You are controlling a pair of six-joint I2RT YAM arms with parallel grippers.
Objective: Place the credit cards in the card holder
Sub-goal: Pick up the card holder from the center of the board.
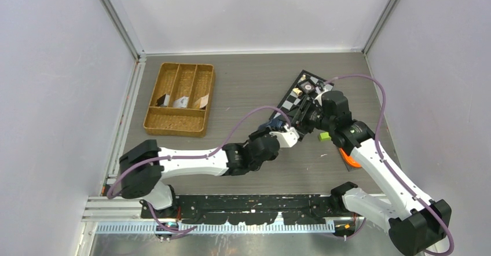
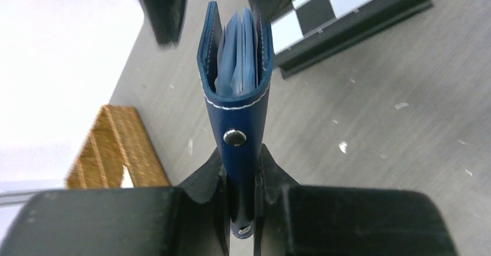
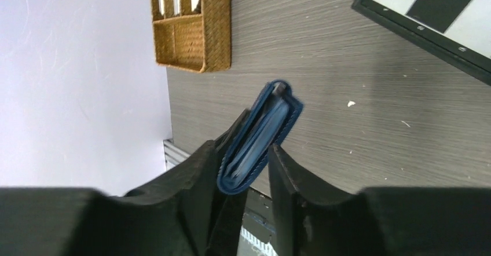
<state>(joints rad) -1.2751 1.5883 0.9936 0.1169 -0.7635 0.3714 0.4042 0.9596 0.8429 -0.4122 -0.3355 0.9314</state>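
The navy-blue card holder (image 1: 278, 124) hangs folded above the table, between the two arms. My left gripper (image 2: 240, 157) is shut on its snap tab, below the metal stud. The card holder (image 2: 234, 123) shows light blue pockets between its covers. My right gripper (image 3: 242, 143) stands open around the other end of the card holder (image 3: 263, 134), with a gap on one side. In the top view the right gripper (image 1: 295, 120) meets the left gripper (image 1: 284, 133) at the holder. No credit cards show plainly.
A brown wicker tray (image 1: 173, 123) sits at the back left with small white and dark flat pieces in its compartments, too small to identify. A checkerboard (image 1: 304, 88) lies behind the grippers. An orange object (image 1: 350, 158) lies under the right arm.
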